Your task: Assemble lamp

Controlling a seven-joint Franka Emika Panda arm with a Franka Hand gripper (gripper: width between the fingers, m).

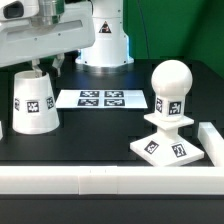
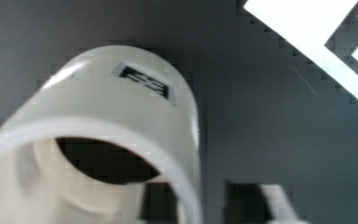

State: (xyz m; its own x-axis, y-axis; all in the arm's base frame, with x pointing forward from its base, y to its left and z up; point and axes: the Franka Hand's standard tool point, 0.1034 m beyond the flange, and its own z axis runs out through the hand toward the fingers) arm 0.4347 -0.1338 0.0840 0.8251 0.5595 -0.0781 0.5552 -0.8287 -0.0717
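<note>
Already done: white round-headed plastic bulb (image 1: 170, 90) upright on flat square white base (image 1: 163, 149), exterior view's right. Left: white tapered cup-like shade (image 1: 34, 100) on black counter (image 1: 100, 135), exterior view's left, under pincer (image 1: 42, 62); shade unmounted. Pincer state: cannot tell.

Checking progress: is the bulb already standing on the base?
Yes. The bulb stands upright on the base, its round head up. Whether it is screwed tight, cannot tell.
</note>
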